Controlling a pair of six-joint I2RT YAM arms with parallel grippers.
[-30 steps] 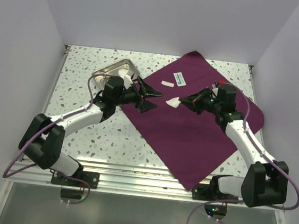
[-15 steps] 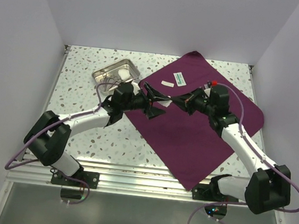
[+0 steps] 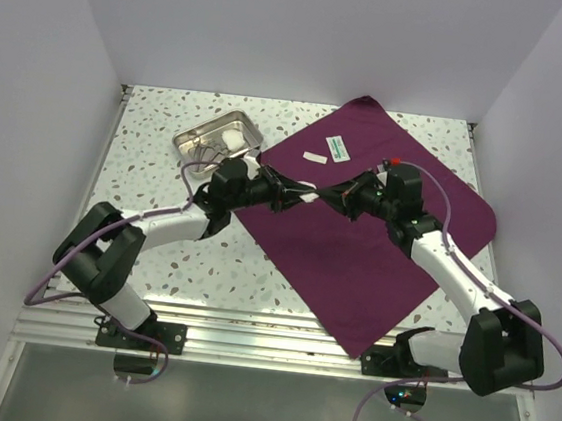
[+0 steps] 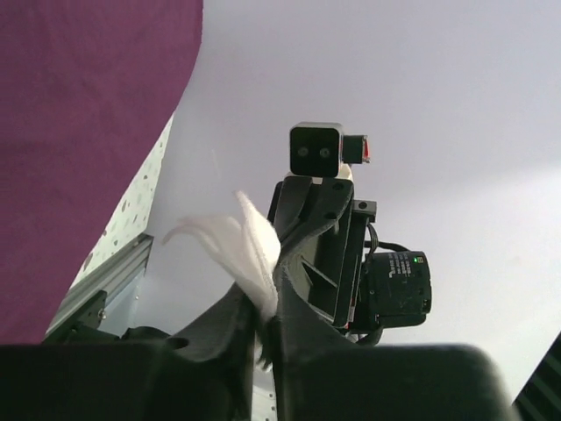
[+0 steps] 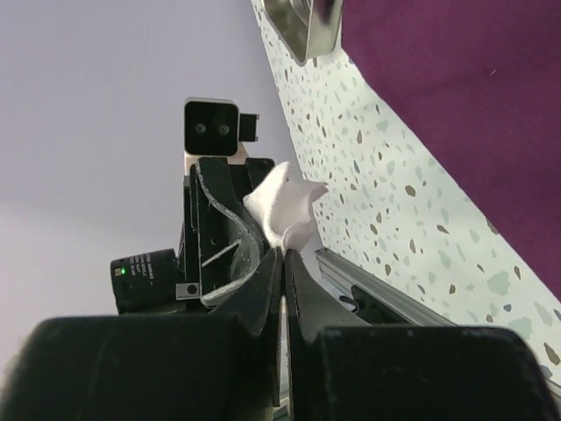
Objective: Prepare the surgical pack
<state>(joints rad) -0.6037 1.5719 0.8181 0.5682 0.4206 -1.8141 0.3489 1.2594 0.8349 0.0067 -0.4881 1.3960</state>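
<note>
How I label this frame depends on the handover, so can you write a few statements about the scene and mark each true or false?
1. The left pincer and the right pincer both grip the same white gauze pad. True.
2. The shallow rectangular steel tray sits on the plum-purple cloth. False: it stands on the speckled table, beside the cloth.
3. A small green-and-white packet lies on the cloth. True.
4. The two pincers meet above the tray. False: they meet above the cloth, to the tray's right in the top view.
</note>
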